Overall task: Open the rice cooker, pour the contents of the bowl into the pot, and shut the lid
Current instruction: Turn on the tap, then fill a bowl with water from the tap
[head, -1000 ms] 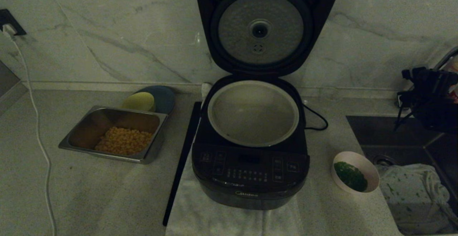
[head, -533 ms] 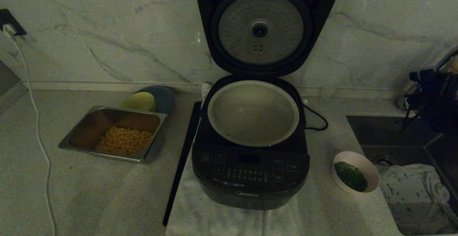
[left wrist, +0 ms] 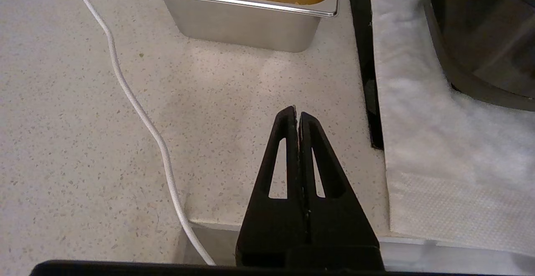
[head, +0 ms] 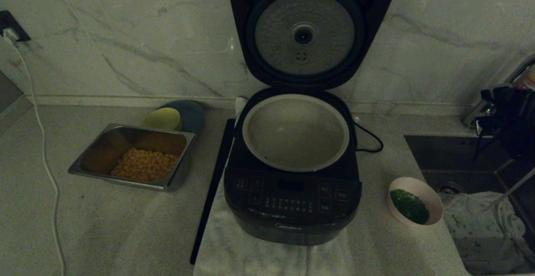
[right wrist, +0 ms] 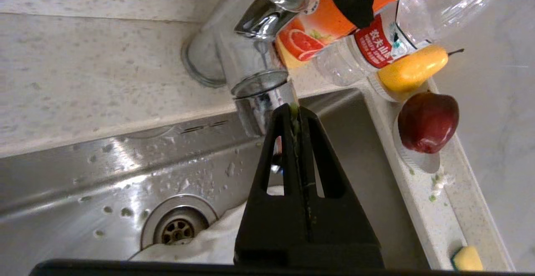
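The black rice cooker stands in the middle of the counter with its lid swung upright against the wall, silver inner plate facing me. Its light-grey pot is uncovered. The small pale bowl sits on the counter right of the cooker, holding chopped green contents. My right gripper is shut on nothing and hangs over the sink near the faucet, well behind and right of the bowl; green bits stick to its tips. My left gripper is shut over bare counter near the front edge.
A steel tray of yellow kernels, a yellow-green bowl and a dark plate sit left of the cooker. A white cable crosses the left counter. The sink holds a cloth; a faucet, bottle and fruit line it.
My right arm has drawn away to the right, toward the faucet and the picture's edge. The cooker, bowl and left gripper have not moved.
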### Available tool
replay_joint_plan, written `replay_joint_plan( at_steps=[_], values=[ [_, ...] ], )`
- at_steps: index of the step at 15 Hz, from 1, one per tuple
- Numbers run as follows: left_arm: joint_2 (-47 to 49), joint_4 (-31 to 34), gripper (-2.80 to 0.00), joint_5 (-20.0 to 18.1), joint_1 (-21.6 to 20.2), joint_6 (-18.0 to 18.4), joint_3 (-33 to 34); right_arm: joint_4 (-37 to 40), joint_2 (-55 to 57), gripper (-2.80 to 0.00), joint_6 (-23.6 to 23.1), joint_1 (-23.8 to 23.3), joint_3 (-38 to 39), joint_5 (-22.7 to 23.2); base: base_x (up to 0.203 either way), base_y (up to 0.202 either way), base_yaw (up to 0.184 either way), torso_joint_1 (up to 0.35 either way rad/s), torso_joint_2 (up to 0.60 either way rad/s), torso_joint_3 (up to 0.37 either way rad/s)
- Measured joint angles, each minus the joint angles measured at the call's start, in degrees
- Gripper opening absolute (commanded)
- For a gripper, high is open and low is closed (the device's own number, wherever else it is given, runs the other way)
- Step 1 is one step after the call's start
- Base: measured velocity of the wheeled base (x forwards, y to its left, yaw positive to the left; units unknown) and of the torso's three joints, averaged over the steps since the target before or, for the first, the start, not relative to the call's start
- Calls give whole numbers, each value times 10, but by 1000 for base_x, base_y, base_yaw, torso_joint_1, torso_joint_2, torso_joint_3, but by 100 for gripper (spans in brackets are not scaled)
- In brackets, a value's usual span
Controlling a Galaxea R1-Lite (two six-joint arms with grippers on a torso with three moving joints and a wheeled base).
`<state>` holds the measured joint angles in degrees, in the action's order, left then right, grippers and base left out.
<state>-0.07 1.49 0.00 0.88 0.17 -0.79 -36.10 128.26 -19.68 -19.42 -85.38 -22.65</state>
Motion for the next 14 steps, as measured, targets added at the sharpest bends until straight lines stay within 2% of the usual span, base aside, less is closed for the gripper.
replay_joint_plan(
  at_steps=[5,9,11,12,14],
  values=[
    [0,0,-280,0,0,0,0,-13,-26,-280,13,6,12,1,0,0,0,0,0,0],
    [0,0,-280,0,0,0,0,42,-114,-280,41,43,63,16,0,0,0,0,0,0],
    [0,0,-280,0,0,0,0,140,-181,-280,84,80,89,40,0,0,0,0,0,0],
    [0,0,-280,0,0,0,0,211,-214,-280,113,98,96,58,0,0,0,0,0,0],
    [0,0,-280,0,0,0,0,387,-288,-280,180,135,101,125,0,0,0,0,0,0]
  ],
)
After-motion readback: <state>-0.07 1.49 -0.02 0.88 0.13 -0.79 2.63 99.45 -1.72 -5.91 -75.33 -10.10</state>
